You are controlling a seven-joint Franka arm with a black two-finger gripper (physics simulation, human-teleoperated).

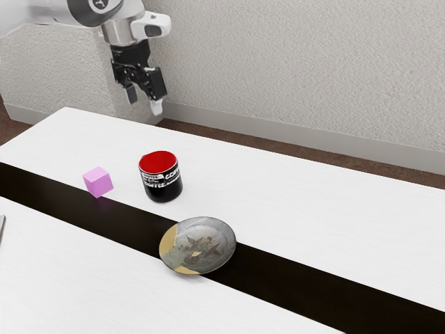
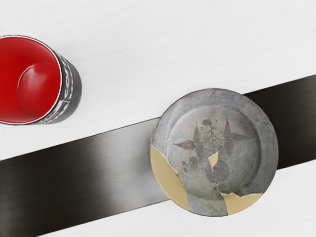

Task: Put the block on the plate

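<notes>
Above the table (image 1: 313,209): claw (image 1: 144,99), fingers apart, empty.
Block (image 1: 98,182) from claw: lower, toward the exterior view's left, left of the mug (image 1: 163,186).

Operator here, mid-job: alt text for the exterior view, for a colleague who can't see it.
A pink block sits off the empty plate, with a black, red-lined mug near both on a white table with a dark stripe. The open, empty claw hangs at the exterior view's upper left.
</notes>
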